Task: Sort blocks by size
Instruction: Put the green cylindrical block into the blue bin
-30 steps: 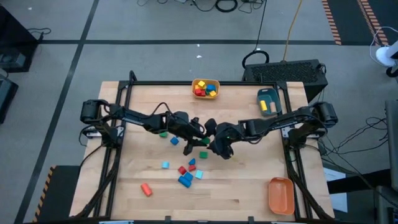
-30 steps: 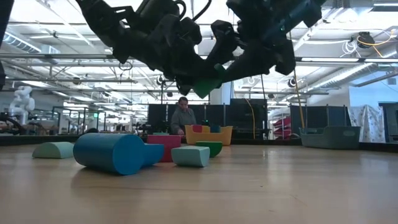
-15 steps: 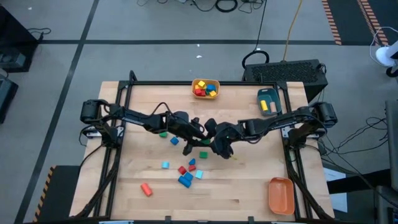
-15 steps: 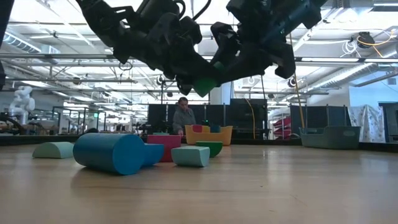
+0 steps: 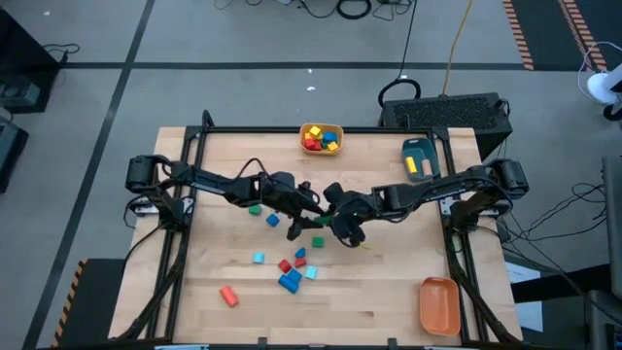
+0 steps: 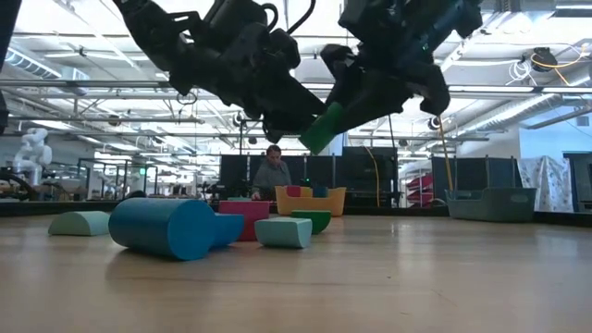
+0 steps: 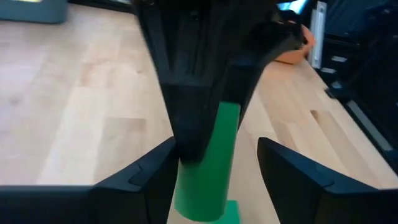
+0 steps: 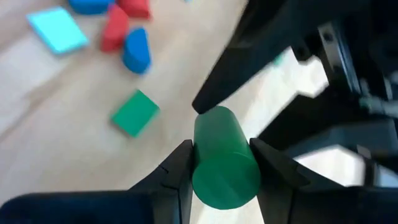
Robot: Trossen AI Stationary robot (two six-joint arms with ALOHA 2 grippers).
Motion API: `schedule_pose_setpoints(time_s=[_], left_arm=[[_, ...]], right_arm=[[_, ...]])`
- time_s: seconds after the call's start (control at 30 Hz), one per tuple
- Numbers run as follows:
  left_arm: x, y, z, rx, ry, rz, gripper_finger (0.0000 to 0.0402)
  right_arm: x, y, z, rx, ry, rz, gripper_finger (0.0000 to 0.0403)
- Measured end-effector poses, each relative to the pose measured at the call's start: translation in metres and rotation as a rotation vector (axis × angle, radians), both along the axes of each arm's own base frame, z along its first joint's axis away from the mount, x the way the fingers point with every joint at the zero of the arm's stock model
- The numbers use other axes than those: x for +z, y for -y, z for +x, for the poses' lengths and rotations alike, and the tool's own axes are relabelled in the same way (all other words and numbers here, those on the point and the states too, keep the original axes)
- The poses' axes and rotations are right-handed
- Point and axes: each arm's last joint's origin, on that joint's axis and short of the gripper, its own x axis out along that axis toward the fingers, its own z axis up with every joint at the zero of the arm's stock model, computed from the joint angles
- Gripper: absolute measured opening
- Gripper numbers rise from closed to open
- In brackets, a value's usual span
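Note:
A green cylinder (image 6: 321,128) hangs in the air above the middle of the table, where my two grippers meet. My right gripper (image 5: 336,222) is shut on it. My left gripper (image 5: 311,216) is open, with one finger on each side of the cylinder (image 7: 208,171) and a clear gap on one side. Loose blocks lie on the table below: a green block (image 5: 318,240), another green one (image 5: 255,208), and a red, blue and cyan cluster (image 5: 292,272). My right gripper pinches the green cylinder's round side (image 8: 222,152) between its two fingers, slanting down from the table's right side. The cylinder is lifted clear of the table and tilted. My left gripper: I cannot tell whether one of its fingers (image 7: 152,180) touches the cylinder.
A yellow bin (image 5: 322,138) with blocks stands at the far edge, a teal bin (image 5: 419,158) at the far right, an orange bin (image 5: 438,304) at the near right. A red cylinder (image 5: 228,296) lies near left. A person (image 6: 271,176) sits beyond the table.
My right gripper has shut on the green cylinder and rolled a little. My left gripper has opened around it. Both hands have stayed in place. The cylinder now shows more below the fingers and hangs tilted.

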Motion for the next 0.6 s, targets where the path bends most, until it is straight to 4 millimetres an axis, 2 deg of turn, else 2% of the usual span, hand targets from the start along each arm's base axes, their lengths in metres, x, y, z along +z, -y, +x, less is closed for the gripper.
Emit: schedule_pose_setpoints(time_s=[0.1,0.23,0.47,0.6], left_arm=[[0.001,-0.006,0.0,0.032,0.004,0.009,0.022],[-0.003,-0.012,-0.002,0.079,-0.04,0.018,0.022],[-0.006,-0.014,-0.004,0.124,-0.081,0.041,0.022],[-0.007,-0.015,-0.004,0.136,-0.09,0.045,0.022]], right_arm=[[0.006,0.004,-0.008,-0.113,-0.061,-0.043,0.0113],[0.007,0.02,-0.024,-0.299,-0.171,-0.114,0.0113],[0.01,0.056,-0.058,-0.624,-0.34,-0.037,0.0114],[0.018,0.071,-0.074,-0.815,-0.34,-0.041,0.0114]])
